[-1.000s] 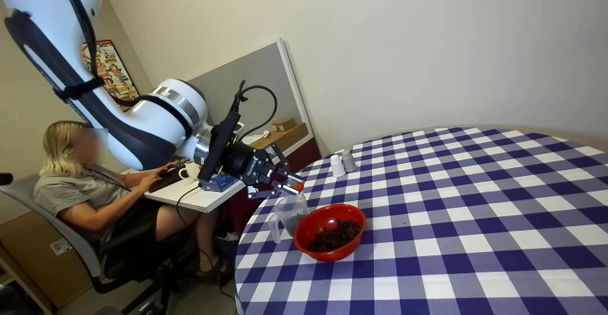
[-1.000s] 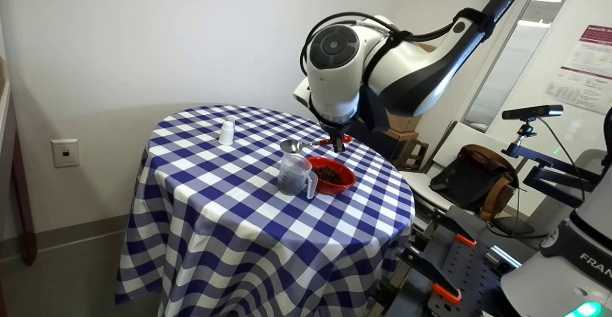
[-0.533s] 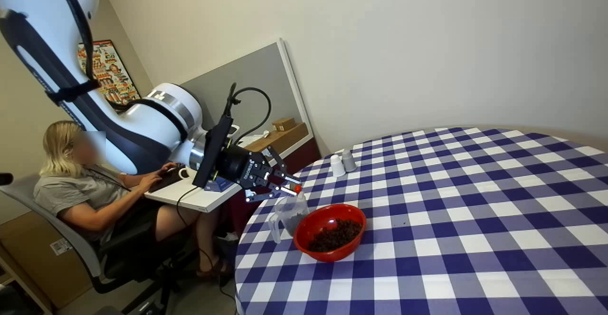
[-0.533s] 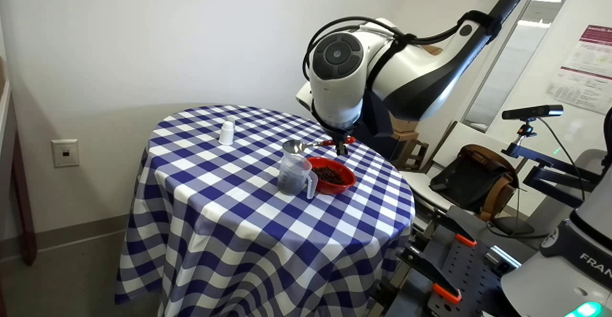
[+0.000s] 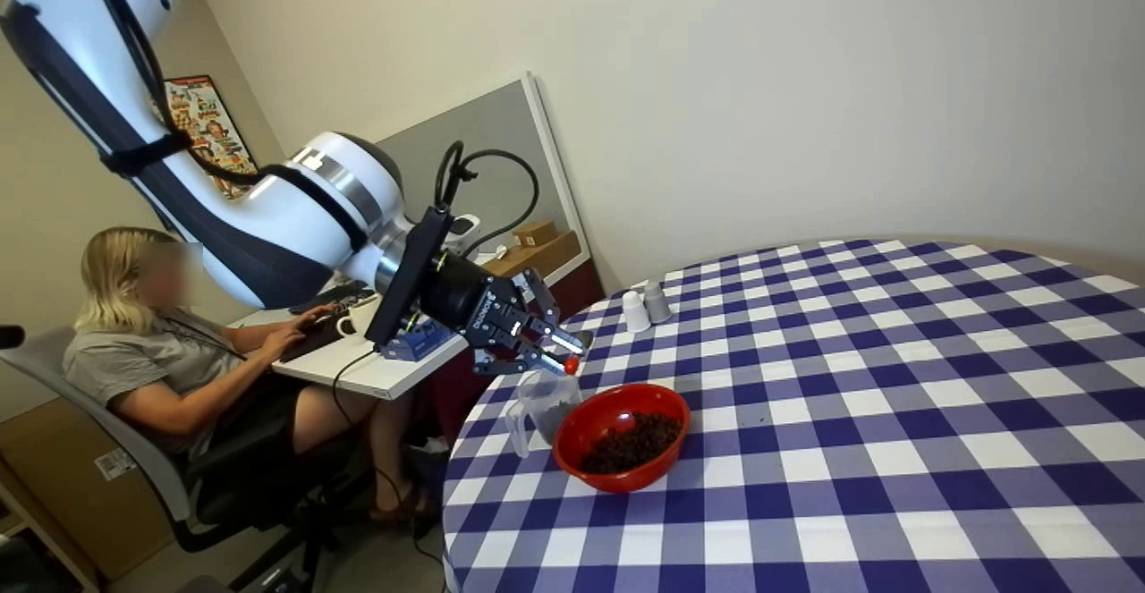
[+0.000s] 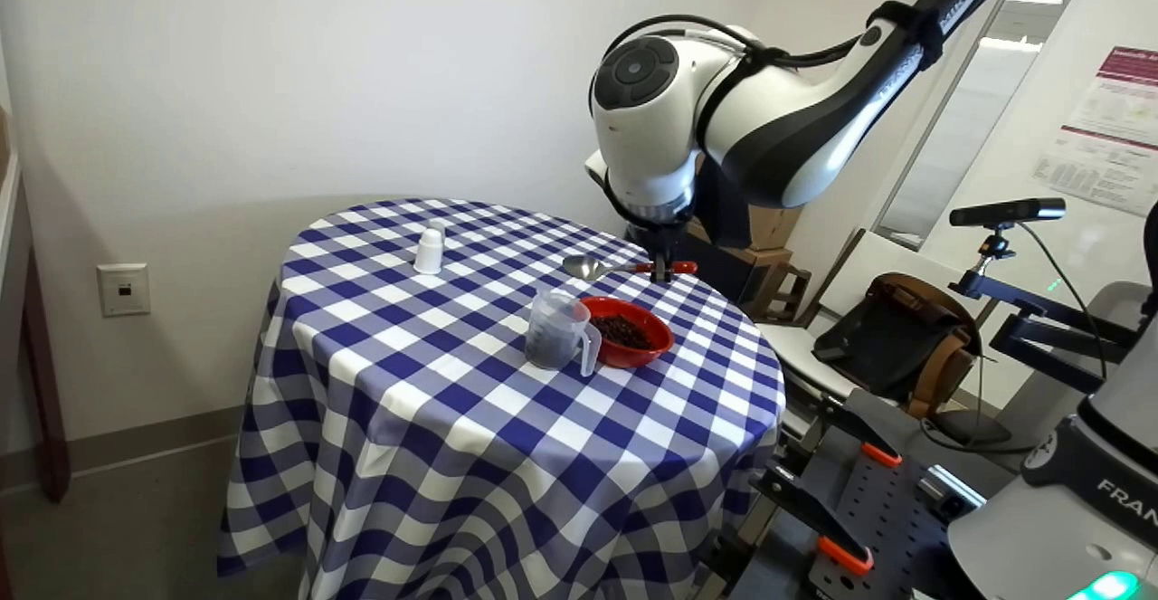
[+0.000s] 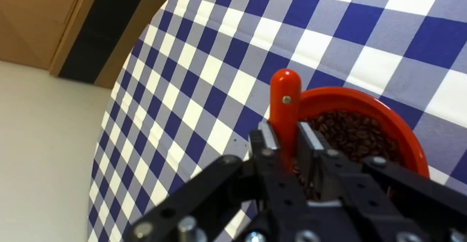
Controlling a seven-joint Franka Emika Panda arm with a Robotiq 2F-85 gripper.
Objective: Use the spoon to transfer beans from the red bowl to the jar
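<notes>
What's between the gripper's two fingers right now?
The spoon's red handle, gripped; the wrist view shows it, rounded end poking past the fingertips. In an exterior view the silver head juts out opposite.

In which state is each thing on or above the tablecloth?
Silver spoon with red handle: held aloft.
Black gripper: shut on the spoon.
Round glossy red bowl: upright, partly filled.
Brown beans: inside the bowl.
Clear handled jar: upright, contents unclear.
White tapered container: upright.
Greyish tapered container: upright.

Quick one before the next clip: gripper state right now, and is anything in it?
Gripper: closed, holding the spoon by its red handle.
</notes>
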